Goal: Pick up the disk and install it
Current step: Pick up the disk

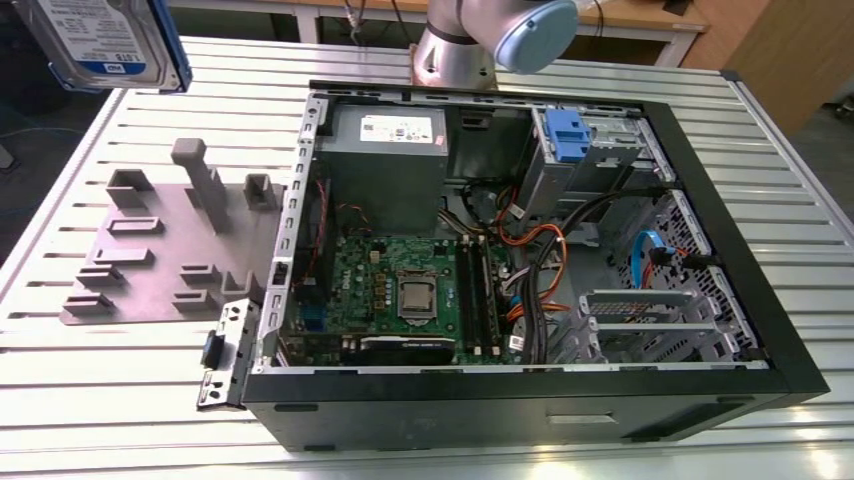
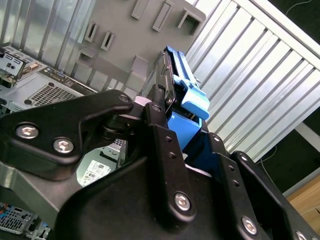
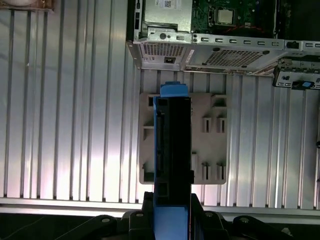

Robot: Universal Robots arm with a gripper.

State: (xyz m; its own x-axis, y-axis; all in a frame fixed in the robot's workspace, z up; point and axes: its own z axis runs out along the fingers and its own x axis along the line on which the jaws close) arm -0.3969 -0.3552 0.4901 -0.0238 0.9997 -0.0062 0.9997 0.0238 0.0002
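Observation:
The disk [image 1: 114, 45] hangs high in the air at the exterior view's far left, above the table's corner; its white-and-blue label and blue carrier frame face the camera. In both wrist views my gripper [image 2: 187, 137] is shut on the disk [image 2: 177, 95], black fingers [image 2: 159, 127] pressing its sides. In the first wrist view the disk [image 3: 172, 150] stands edge-on in my gripper [image 3: 172, 215], above the grey fixture plate [image 3: 215, 145]. The open computer case [image 1: 534, 250] lies off to the exterior view's right of the disk.
The grey fixture plate [image 1: 160, 250] with upright holders lies on the slatted metal table [image 1: 120, 370], beside the case. Inside the case are a motherboard [image 1: 400, 285], a grey power supply [image 1: 387, 140], orange and blue cables, and a drive cage with a blue latch [image 1: 567, 135]. The arm's base [image 1: 461, 50] stands behind.

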